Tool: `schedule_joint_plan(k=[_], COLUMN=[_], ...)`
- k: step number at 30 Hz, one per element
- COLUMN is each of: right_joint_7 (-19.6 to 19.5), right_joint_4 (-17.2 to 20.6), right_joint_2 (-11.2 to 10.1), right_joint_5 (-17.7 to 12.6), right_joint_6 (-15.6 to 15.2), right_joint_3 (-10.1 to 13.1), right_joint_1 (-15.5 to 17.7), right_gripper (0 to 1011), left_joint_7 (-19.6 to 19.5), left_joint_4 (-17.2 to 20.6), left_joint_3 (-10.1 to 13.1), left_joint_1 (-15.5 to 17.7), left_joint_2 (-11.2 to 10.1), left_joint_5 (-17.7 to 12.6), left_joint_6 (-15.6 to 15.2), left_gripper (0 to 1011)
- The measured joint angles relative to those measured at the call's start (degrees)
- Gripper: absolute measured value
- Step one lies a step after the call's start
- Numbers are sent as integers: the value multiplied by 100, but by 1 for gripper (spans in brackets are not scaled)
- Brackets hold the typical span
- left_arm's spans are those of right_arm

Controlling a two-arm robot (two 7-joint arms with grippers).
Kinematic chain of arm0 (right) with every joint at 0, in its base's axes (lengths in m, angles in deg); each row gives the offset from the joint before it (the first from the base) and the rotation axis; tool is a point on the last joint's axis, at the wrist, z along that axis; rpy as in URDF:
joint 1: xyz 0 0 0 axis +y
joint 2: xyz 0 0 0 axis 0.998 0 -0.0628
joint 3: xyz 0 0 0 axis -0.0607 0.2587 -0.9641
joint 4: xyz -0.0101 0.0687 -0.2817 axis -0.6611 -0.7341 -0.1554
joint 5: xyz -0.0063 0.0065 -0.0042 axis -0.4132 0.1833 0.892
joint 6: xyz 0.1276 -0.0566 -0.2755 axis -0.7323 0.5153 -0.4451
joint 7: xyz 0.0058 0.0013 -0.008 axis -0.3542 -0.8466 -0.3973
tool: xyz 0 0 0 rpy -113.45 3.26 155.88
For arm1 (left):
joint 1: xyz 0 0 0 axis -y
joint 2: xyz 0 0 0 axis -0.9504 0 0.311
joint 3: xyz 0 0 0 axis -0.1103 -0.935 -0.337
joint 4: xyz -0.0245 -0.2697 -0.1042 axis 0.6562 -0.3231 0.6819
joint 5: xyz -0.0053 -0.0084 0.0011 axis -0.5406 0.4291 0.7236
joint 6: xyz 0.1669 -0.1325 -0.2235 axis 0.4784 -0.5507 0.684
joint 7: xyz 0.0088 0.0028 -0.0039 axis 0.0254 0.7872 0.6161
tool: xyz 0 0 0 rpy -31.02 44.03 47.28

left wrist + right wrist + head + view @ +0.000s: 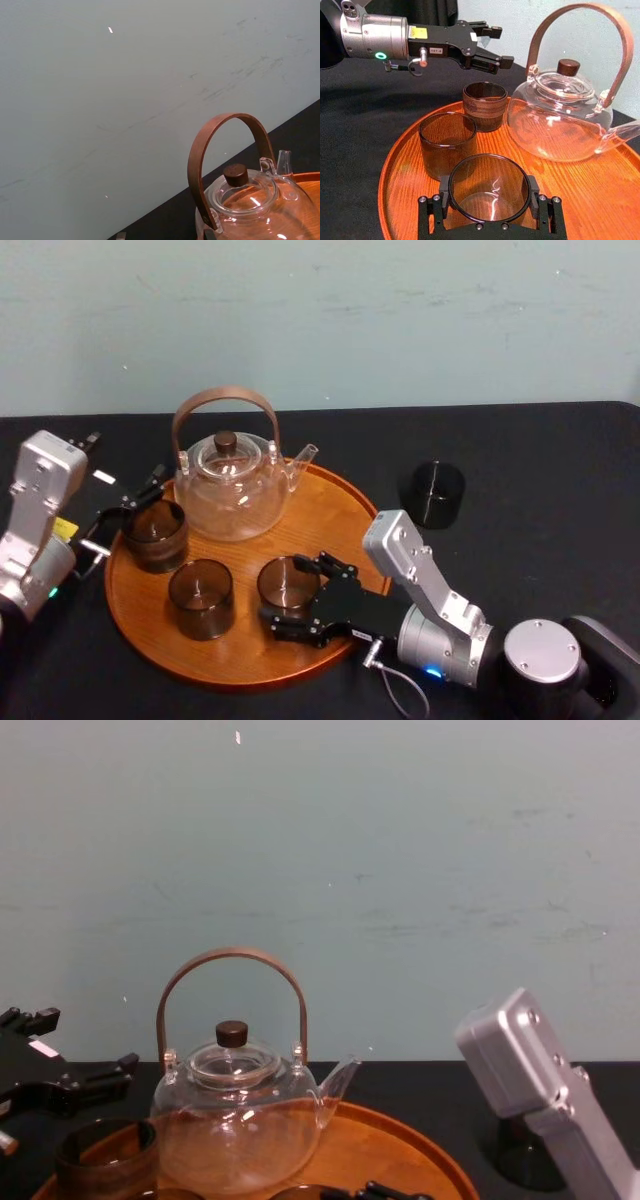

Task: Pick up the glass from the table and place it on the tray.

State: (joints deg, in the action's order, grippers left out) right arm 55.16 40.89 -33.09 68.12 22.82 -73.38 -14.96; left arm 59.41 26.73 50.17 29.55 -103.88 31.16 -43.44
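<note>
Right hand (285,592), lower centre of head view, clamped on smoky glass (288,578) standing on tray (330,510) near front rim. Left hand (135,498), frame left, fingers spread wide over dark glass (155,535) at tray's left edge. Lone glass (432,493) on worktop (540,500), right of tray.

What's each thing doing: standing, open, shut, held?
Round orange-brown wooden tray: lying flat.
Clear glass teapot: upright on tray, lid on.
Right gripper: shut on nearest smoky glass cup.
Left gripper: open, empty.
Dark glass cup beside tray: upright, untouched.
Two other smoky cups: upright on tray.
</note>
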Motion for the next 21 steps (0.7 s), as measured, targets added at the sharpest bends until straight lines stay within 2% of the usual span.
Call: schedule_joint_plan(k=[13, 17, 21], right_joint_7=[-7, -9, -10], right_joint_4=[-12, -9, -8], right_joint_2=[5, 4, 2], right_joint_5=[-1, -3, -5], right_joint_6=[-13, -13, -11], right_joint_3=[-2, 0, 2], right_joint_1=[-4, -2, 0], right_gripper=[911, 1002, 1002], left_joint_7=[0, 0, 0], left_joint_4=[0, 0, 0], left_joint_3=[0, 0, 0], left_joint_1=[0, 0, 0], left_joint_2=[0, 0, 0], left_joint_5=[0, 0, 0], left_joint_6=[0, 0, 0], left_gripper=[1001, 1001, 1001])
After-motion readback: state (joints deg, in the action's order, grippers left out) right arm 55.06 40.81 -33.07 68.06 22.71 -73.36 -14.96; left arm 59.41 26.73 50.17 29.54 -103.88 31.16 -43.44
